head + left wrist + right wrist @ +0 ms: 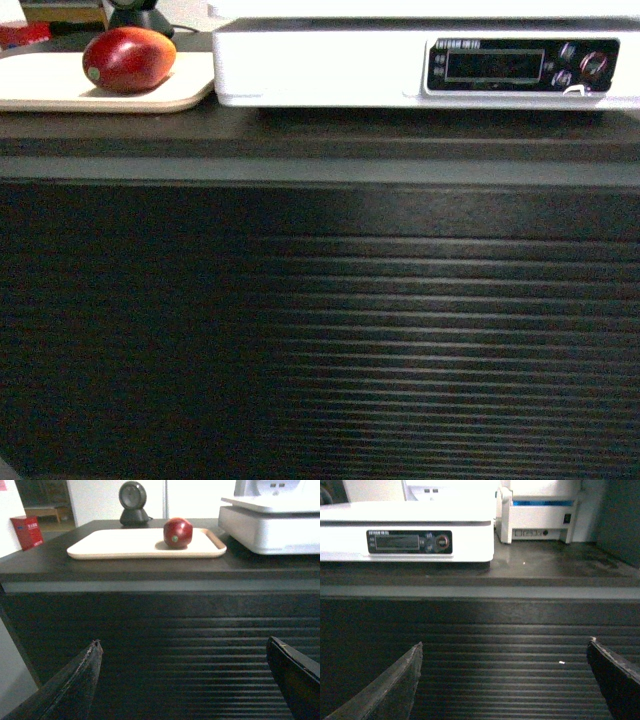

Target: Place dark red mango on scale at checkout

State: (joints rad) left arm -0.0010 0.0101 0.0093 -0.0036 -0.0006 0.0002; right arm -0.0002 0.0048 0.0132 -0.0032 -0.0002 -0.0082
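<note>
Dark ribbed panelling fills most of the head view: the front of the checkout, whose brown-black top runs along above it. On that top, at the left, the dark red mango lies on its side on a beige flat tray, near the tray's right end. Just beside the tray to the right stands the white scale, its black display panel facing forward; the mango is apart from it. Behind the tray sits a small round black device on a stand. Right of the scale stands a white printer-like box. The left gripper hangs below counter level before the ribbed front, jaws spread wide and holding nothing. The right gripper does likewise, wide apart and empty.
</note>
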